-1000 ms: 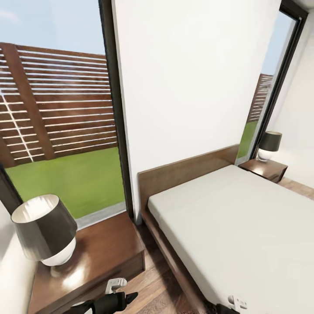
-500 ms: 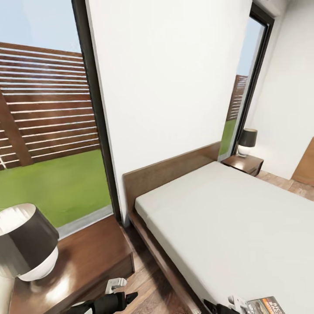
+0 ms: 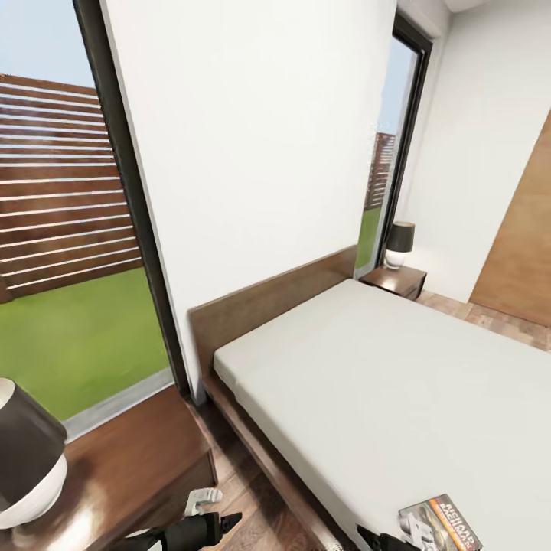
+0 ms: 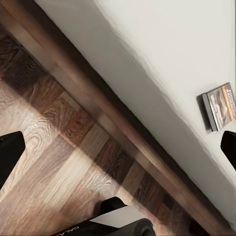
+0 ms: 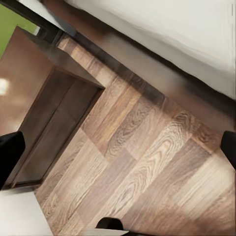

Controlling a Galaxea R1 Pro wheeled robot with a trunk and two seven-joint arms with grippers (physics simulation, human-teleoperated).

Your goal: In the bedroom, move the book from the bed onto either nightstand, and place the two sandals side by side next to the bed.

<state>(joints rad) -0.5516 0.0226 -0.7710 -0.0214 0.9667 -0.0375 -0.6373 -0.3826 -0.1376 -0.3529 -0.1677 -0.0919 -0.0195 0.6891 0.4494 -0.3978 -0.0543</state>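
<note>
The book, dark with an orange band, lies flat on the off-white mattress of the bed near its side edge, at the head view's bottom right. It also lies on the mattress in the left wrist view, book, beyond the dark bed frame. My left gripper hangs open over the wood floor beside the bed, holding nothing. My right gripper is open too, over the floor between the bed and the near nightstand. That nightstand stands at the lower left. The sandals are out of view.
A dark-shaded lamp stands on the near nightstand. A second nightstand with a lamp is beyond the bed. A brown door is at the right. Tall windows flank the white wall. A strip of wood floor runs between nightstand and bed.
The whole head view has swung to the right, so the camera moved. The book and the brown door have come into view. Both arms keep their place in the picture.
</note>
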